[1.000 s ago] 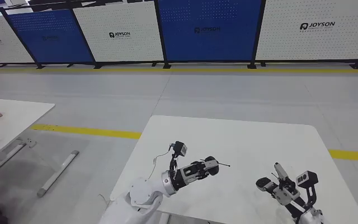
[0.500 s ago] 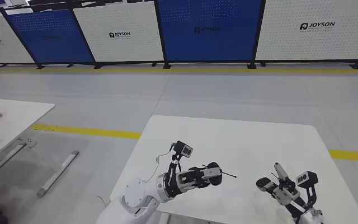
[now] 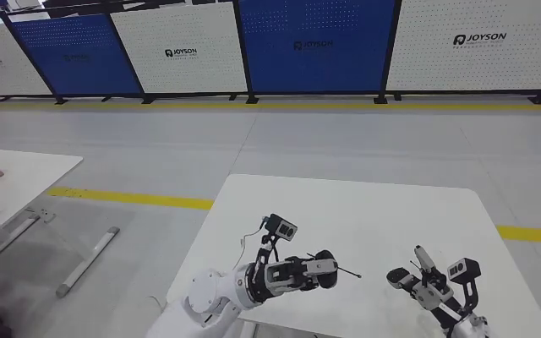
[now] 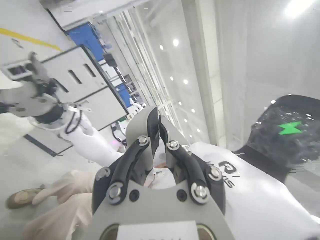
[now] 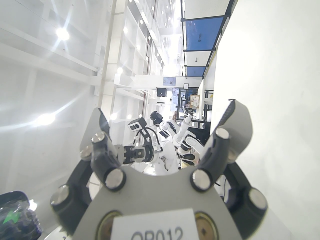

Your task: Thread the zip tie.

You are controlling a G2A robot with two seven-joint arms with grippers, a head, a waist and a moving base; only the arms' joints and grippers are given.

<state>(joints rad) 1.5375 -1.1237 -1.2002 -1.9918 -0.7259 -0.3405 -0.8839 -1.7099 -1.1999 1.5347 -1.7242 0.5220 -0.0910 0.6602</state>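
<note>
The white tabletop (image 3: 363, 211) lies beneath both arms. The right hand (image 3: 409, 265) is above its near right part, fingers spread wide. The left hand (image 3: 326, 269), above the near middle, is clamped on a thin black zip tie (image 3: 347, 272) that points toward the right hand.

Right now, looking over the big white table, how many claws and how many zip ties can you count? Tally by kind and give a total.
Claws: 2, the left claw and the right claw
Zip ties: 1, the zip tie held in the left claw
Total: 3
</note>
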